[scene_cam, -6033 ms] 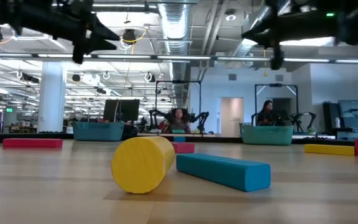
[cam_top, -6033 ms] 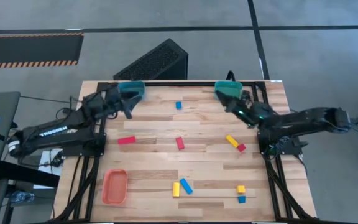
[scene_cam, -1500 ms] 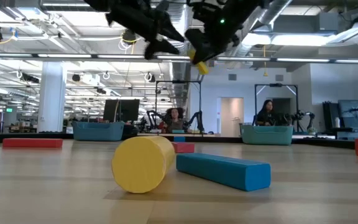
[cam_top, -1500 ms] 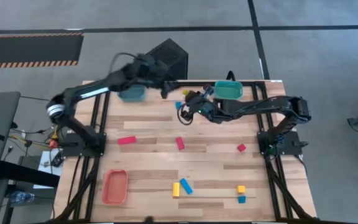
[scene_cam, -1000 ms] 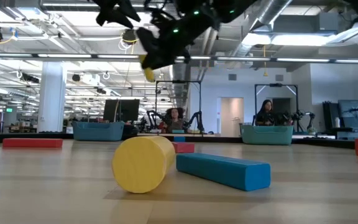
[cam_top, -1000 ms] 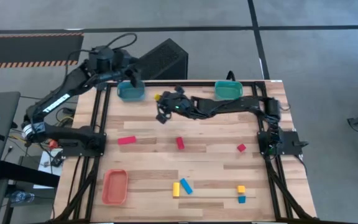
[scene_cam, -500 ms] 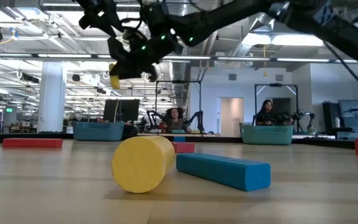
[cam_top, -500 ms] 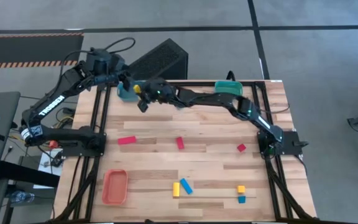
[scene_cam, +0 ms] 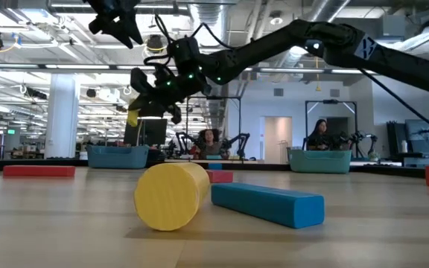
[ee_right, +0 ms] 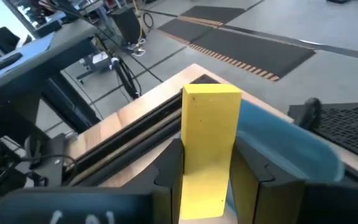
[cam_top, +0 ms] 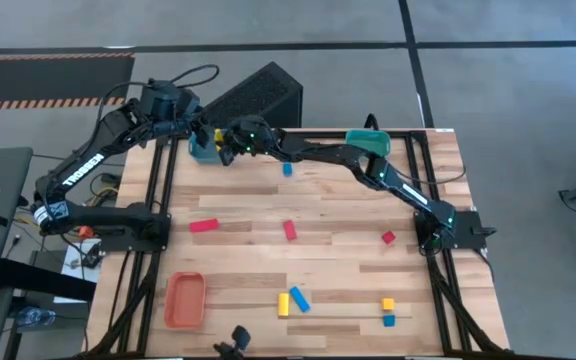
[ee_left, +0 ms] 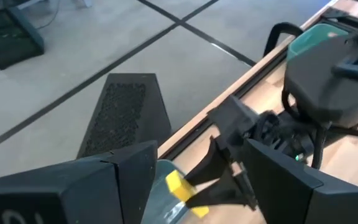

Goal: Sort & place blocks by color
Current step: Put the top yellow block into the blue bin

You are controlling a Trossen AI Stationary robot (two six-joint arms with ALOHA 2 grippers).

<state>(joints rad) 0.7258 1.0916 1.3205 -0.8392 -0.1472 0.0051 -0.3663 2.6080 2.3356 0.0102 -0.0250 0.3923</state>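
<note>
Yellow bar block [ee_right: 210, 149]: pinched between the right gripper's fingers, raised above the table, over or just beside the far-left teal tray; also seen at [cam_top: 218, 136], [scene_cam: 133, 117], [ee_left: 184, 188]
Right gripper [cam_top: 223, 143]: long reach across the far edge of the wooden slat table [cam_top: 238, 250] to the far-left corner; fingers closed narrow on the yellow bar; in low view it hangs high [scene_cam: 149, 104]
Left gripper [cam_top: 194, 128]: raised beyond the table's far-left corner, just beside the right gripper; fingers spread apart, nothing between them
Far-left teal tray [cam_top: 204, 152]: on table at far-left corner, partly under the right gripper; its rim shows in right wrist view [ee_right: 291, 140]
Far-right teal tray [cam_top: 370, 144]: far edge, right of centre
Orange tray [cam_top: 184, 300]: near-left corner
Small blue cube block [cam_top: 287, 170]: far centre, on table
Red bar block, left [cam_top: 204, 226]: mid-left, flat
Red bar block, centre [cam_top: 289, 230]: mid table
Small red cube block [cam_top: 388, 238]: mid-right
Yellow and blue bars near edge [cam_top: 290, 300]: side by side, near centre; closest things in low view, yellow [scene_cam: 171, 196], blue [scene_cam: 268, 205]
Yellow cube over blue cube [cam_top: 388, 311]: near-right, touching
Black slatted box [cam_top: 251, 98]: on the floor beyond the far edge
</note>
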